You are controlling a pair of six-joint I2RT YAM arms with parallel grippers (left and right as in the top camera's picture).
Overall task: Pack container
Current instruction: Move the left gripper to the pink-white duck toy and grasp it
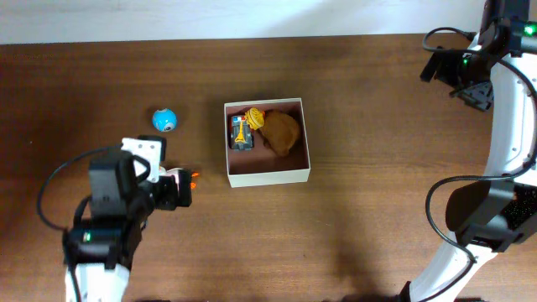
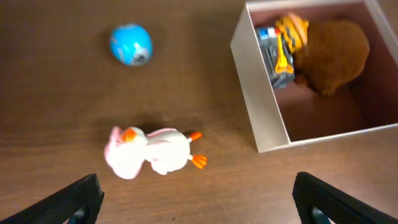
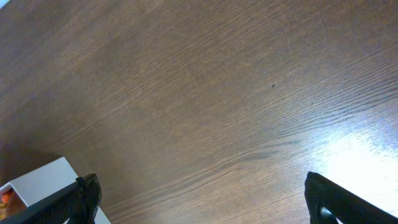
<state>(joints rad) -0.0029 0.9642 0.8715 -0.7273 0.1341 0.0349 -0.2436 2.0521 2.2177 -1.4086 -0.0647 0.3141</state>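
Duck (image 2: 152, 152) at 12 o'clock from the left gripper (image 2: 198, 199), container (image 2: 258, 118) at 2.
Left gripper gapes, duck crosswise to it; right gripper (image 3: 200, 202), also agape, hangs far off.

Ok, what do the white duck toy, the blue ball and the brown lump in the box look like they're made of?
White duck toy: likely smooth moulded plastic, from its even surfaces and solid orange beak and feet. Blue ball: probably hard, slightly glossy plastic, from its pale highlights. Brown lump: seems plush fabric, matte with a fuzzy outline, though blur leaves it uncertain.
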